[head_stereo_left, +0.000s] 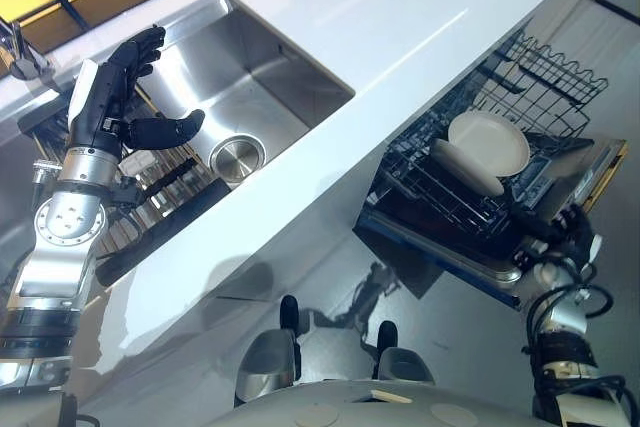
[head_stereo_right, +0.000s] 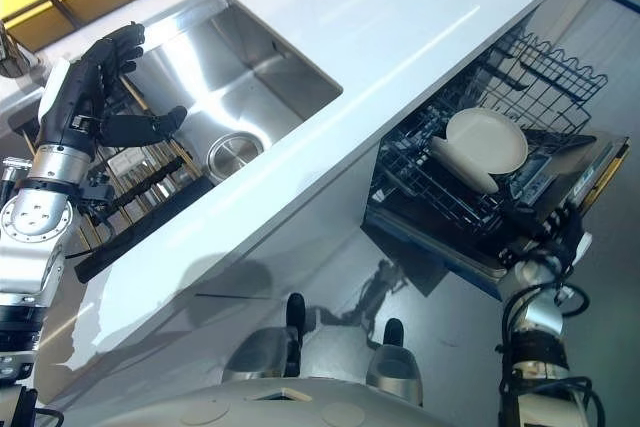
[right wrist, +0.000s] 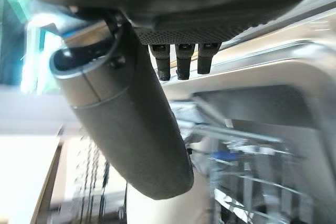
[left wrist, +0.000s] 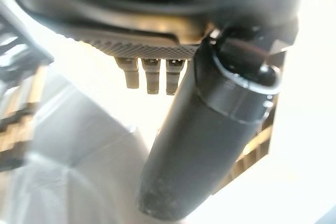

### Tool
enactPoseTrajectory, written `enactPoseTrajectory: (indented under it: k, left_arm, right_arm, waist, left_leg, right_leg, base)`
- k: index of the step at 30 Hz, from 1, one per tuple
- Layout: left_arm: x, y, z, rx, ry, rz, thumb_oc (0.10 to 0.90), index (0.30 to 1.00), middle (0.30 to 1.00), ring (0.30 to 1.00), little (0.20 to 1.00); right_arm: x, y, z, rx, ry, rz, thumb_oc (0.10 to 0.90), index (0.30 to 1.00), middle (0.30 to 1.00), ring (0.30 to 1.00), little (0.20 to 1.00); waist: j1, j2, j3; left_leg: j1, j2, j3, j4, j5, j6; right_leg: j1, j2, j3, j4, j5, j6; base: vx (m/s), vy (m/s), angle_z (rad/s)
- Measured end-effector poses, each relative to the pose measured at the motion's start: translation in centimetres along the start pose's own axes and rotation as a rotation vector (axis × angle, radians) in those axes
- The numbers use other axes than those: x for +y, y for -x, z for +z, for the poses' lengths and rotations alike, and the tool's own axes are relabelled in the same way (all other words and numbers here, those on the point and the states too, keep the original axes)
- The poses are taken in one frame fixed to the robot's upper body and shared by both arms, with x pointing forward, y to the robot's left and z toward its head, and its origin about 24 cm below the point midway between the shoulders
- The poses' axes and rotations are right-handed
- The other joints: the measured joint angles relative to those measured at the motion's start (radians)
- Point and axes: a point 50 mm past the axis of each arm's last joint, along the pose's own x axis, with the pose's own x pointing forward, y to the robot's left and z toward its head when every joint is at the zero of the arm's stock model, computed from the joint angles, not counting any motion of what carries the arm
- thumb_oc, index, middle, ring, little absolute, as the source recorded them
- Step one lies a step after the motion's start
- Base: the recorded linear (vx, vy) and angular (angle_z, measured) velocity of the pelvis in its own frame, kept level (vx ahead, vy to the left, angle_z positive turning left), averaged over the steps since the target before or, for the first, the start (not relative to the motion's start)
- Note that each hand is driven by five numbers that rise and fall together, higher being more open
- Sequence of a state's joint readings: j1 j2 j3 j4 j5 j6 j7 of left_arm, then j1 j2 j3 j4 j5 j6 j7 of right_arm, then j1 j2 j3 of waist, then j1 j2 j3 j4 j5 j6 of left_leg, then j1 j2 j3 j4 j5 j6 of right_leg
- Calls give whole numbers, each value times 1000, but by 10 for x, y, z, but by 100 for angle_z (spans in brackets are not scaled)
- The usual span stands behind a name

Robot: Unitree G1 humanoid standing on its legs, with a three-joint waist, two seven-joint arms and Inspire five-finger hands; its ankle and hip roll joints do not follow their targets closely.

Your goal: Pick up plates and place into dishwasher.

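- Left eye view: The left hand (head_stereo_left: 110,97) hangs above the drying rack (head_stereo_left: 150,187) beside the steel sink (head_stereo_left: 250,87), fingers spread and relaxed, thumb standing out, nothing in it. No plate can be made out in the rack beneath it. 2 white plates (head_stereo_left: 485,147) stand on edge in the lower rack (head_stereo_left: 450,197) of the open dishwasher (head_stereo_left: 480,247), leaning against each other. The right hand (head_stereo_left: 565,237) sits low at the near corner of the dishwasher door; its fingers cannot be read here.
- Right eye view: Same layout. The white desk (head_stereo_right: 400,37) runs between sink and dishwasher and carries nothing visible. The plates appear seated between the rack wires, clear of either hand.
- Left wrist view: Thumb extended, fingertips (left wrist: 152,74) straight in a row; the hand is wide and empty.
- Right wrist view: Thumb and fingertips (right wrist: 181,61) extended, nothing between them; the hand is wide and empty, with rack wires visible past it.
- Handling judgement: The plates look like glazed ceramic, so rigid, moderately heavy, smooth and liable to chip against the wires or steel. A further plate would best be taken at the rim, thumb on one face and fingers on the other, held on edge and lowered between 2 wires, not dropped.
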State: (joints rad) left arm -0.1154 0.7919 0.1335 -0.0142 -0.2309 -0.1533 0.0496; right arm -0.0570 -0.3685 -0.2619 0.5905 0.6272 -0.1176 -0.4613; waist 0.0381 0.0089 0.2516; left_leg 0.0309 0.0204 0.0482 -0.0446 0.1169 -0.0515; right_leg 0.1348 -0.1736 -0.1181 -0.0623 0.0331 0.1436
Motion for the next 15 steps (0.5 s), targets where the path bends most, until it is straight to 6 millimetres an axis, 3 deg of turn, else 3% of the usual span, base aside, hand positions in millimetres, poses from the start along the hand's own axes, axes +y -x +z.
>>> enactPoseTrajectory:
  k: [6, 9, 15]
  left_arm:
    - [-4, 1, -2, 3, 1, -1, 800, 900, 900, 900, 900]
    - [-12, 7, -8, 28, 23, -8, 800, 900, 900, 900, 900]
    - [-14, 12, -13, 53, 25, -16, 800, 900, 900, 900, 900]
  right_arm:
    - [-5, 11, -15, -7, -188, 43, 800, 900, 900, 900, 900]
    - [1, 15, -17, -24, -175, 108, 800, 900, 900, 900, 900]
    - [14, 22, -25, -27, -72, 192, 800, 900, 900, 900, 900]
  waist:
    - [-14, 40, -46]
    - [-15, 57, -61]
    - [-11, 62, -64]
  left_leg:
    - [28, 14, 0, -44, 30, -5]
    - [30, 16, -3, -44, 35, -2]
    - [28, 16, -18, -44, 40, -5]
  right_leg:
    - [17, 17, -1, -24, 7, -9]
    - [21, 19, -4, -25, 8, -10]
    - [31, 19, -24, -26, 7, -9]
  base:
    - [-59, 21, 0]
    - [-39, 45, 3]
    - [-9, 27, 10]
